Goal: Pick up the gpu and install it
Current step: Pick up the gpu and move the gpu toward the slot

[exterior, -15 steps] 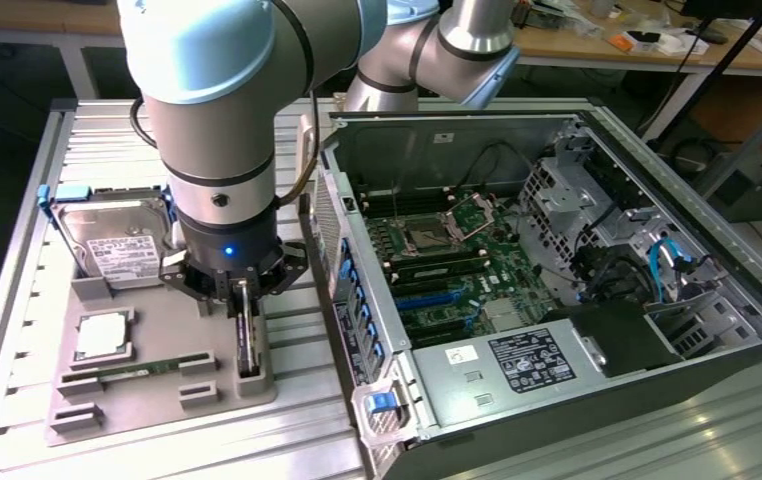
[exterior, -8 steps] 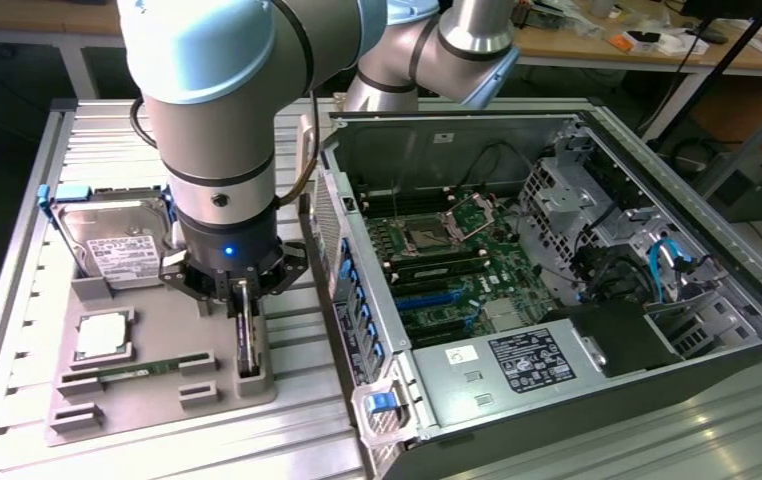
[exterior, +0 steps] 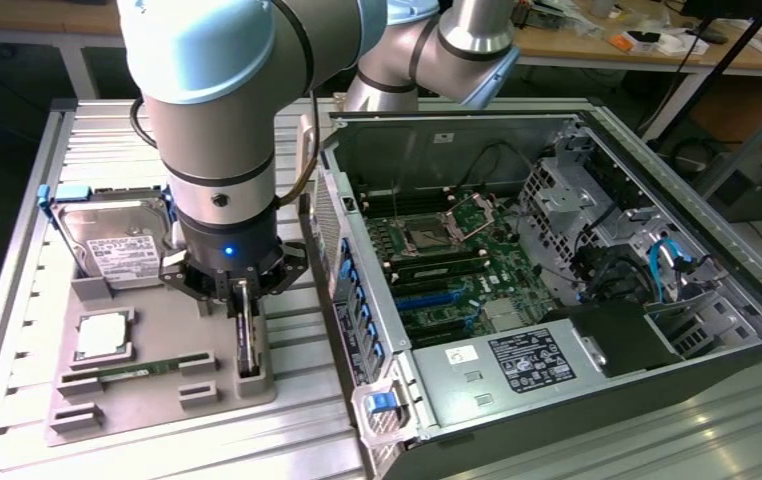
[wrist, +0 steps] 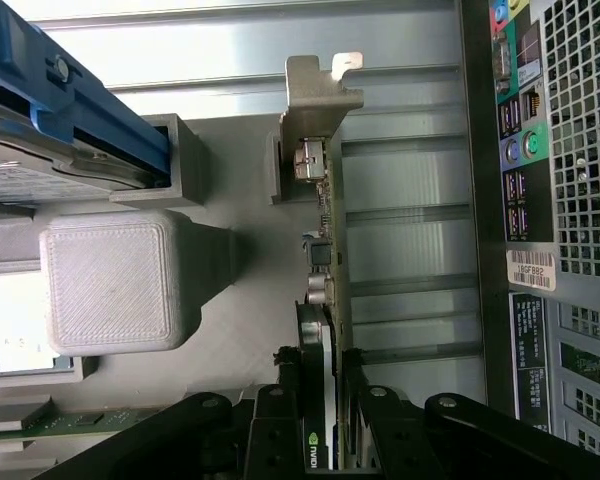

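Observation:
The gpu (exterior: 250, 345) stands on edge in a slot at the near right corner of the grey holder tray (exterior: 154, 412). My gripper (exterior: 242, 300) comes straight down on its top edge. In the wrist view the gpu (wrist: 325, 250) runs edge-on away from the camera, ending in its silver bracket (wrist: 320, 95). My gripper (wrist: 318, 410) has one black finger on each face of the card, shut on it. The card still sits in the holder's slot.
The open computer case (exterior: 581, 330) lies at the exterior view's right, motherboard (exterior: 448, 260) exposed; its rear port panel (wrist: 560, 150) is close beside the card. On the tray are a hard drive (exterior: 114, 245), a CPU (exterior: 104, 335) and a RAM stick (exterior: 141, 371).

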Controlling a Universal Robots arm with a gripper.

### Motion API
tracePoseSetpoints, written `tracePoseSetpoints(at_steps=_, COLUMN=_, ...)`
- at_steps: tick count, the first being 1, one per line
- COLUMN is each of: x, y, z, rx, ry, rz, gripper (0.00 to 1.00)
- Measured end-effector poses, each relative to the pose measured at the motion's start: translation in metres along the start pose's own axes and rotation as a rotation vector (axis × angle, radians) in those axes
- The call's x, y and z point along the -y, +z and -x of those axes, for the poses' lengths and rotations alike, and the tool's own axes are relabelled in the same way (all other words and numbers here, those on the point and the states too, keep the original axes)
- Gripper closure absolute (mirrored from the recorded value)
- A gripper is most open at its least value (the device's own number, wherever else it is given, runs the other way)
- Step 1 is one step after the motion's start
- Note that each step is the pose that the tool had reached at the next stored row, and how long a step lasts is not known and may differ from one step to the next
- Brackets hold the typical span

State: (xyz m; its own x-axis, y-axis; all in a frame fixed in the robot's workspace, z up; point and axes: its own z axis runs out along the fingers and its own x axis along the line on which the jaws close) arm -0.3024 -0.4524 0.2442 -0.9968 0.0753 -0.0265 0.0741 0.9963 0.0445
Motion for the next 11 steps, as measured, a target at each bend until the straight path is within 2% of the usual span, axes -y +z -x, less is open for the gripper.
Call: tracePoseSetpoints(at_steps=11, x=-0.0004, y=-0.0105, z=0.0002, rx=-0.0003, ry=0.0, rz=-0.0004, gripper=0.73)
